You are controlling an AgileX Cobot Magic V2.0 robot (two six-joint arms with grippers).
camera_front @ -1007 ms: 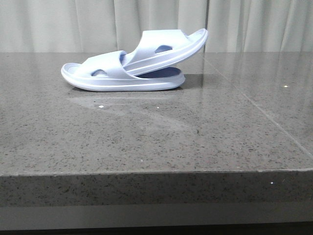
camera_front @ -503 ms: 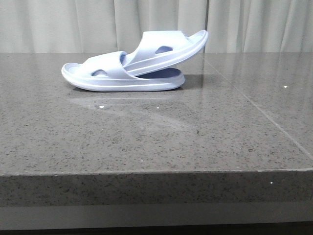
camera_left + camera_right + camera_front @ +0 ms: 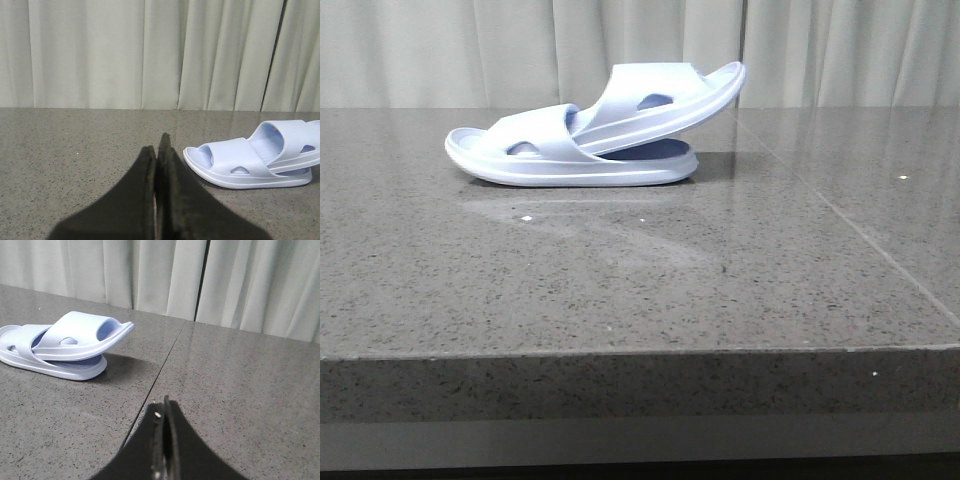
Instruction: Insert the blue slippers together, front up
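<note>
Front view: blue slippers [image 3: 590, 135] nested on table [image 3: 620, 290] (both hands closed, empty): left hand [image 3: 157, 150], right hand [image 3: 164, 412].

Upper slipper's [image 3: 660, 100] heel end hidden under lower slipper's [image 3: 570, 160] strap; toe cut off in left wrist view

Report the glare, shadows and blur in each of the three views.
Front view: soft reflection and small bright specks on the polished countertop before the blue slippers, dark shadow at their right end; sharp. Left wrist view: the shut left gripper is a dark, soft-edged shape. Right wrist view: shadow beside the slippers, sheen on the stone, right gripper dark and blurred.
</note>
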